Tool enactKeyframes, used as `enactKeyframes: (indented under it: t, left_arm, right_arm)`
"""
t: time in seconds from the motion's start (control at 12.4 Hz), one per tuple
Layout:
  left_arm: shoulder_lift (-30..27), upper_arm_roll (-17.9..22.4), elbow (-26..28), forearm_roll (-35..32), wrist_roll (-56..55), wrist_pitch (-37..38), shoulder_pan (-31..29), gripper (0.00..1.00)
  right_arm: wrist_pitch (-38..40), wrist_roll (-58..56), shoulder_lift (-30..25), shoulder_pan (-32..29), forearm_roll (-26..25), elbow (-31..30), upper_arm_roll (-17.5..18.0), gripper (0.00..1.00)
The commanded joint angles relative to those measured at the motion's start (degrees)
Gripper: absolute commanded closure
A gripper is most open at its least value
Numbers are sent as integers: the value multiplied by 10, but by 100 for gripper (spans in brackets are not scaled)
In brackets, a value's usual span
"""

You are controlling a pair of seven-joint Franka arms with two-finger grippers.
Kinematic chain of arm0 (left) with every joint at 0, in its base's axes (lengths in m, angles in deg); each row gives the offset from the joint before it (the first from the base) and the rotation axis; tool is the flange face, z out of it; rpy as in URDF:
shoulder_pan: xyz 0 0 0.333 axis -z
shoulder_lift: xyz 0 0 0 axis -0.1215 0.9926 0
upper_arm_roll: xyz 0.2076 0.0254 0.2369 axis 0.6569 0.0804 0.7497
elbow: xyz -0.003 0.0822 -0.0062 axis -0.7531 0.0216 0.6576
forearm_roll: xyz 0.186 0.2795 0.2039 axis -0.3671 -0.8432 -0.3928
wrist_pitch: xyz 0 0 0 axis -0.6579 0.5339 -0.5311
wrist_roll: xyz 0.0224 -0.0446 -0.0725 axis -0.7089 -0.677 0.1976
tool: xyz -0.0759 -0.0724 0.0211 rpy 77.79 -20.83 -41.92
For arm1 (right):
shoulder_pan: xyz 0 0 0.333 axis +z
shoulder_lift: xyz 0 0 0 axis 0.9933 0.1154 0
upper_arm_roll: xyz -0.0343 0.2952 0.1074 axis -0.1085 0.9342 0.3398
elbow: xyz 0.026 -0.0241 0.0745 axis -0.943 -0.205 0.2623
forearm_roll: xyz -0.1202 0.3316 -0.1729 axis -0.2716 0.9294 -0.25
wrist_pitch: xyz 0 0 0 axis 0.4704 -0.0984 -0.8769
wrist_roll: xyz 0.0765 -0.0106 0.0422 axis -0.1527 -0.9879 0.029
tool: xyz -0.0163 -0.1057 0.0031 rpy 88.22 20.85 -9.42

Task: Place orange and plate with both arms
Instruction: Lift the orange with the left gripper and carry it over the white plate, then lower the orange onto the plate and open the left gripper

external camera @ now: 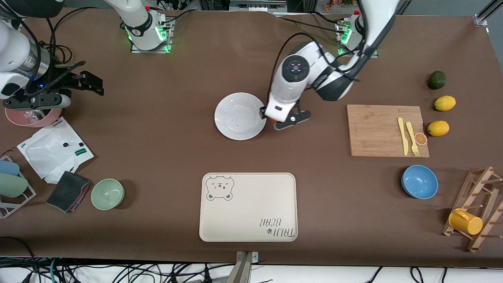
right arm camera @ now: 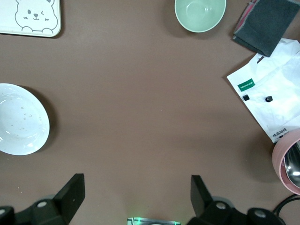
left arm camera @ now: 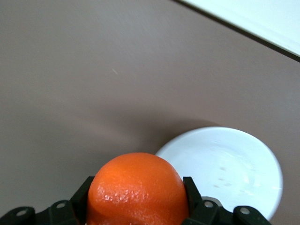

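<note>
The orange sits between the fingers of my left gripper, which is shut on it. In the front view the left gripper is raised above the table, right beside the white plate on the side toward the left arm's end, and it hides most of the orange. The orange does not touch the table. The plate is empty and also shows in the left wrist view and the right wrist view. My right gripper is open and empty and waits above the table at the right arm's end.
A beige bear-print tray lies nearer the camera than the plate. A cutting board with yellow cutlery, lemons and a blue bowl are toward the left arm's end. A green bowl, white bag and pink bowl are toward the right arm's end.
</note>
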Motion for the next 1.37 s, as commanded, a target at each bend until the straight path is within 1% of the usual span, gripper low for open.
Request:
enactKeyframes:
  t: [0.0,0.08,0.32,0.57,0.65,0.73,0.81,1.05,1.29]
  left_arm:
    - [80,7,-78,-10,-60,9,47,58]
    - [96,8,-81,-10,-72,-5,58,58]
    - [137,14,-80,-11,-93,-78,84,58]
    - [165,51,-80,-15,-93,-133,126,58]
    - [172,66,-80,-22,-93,-144,143,55]
    - [177,73,-81,-21,-94,-145,155,26]
    - [176,80,-81,-22,-93,-145,161,0]
    - [138,87,-81,-22,-93,-135,145,0]
    - [75,87,-81,-23,-88,-33,124,0]
  right_arm:
    - [0,-3,-8,0,2,-7,-1,0]
    - [0,-3,-8,1,1,-7,-2,0]
    - [-7,-2,-6,1,0,-20,0,0]
    - [-9,-2,-4,4,-6,-20,3,0]
    - [-9,-2,-4,4,-6,-20,3,0]
    - [-9,-2,-4,4,-6,-20,3,0]
    - [-10,-2,-4,4,-5,-21,3,0]
    - [-14,-1,-4,5,-4,-22,4,0]
    - [-11,-2,-9,4,1,-22,0,0]
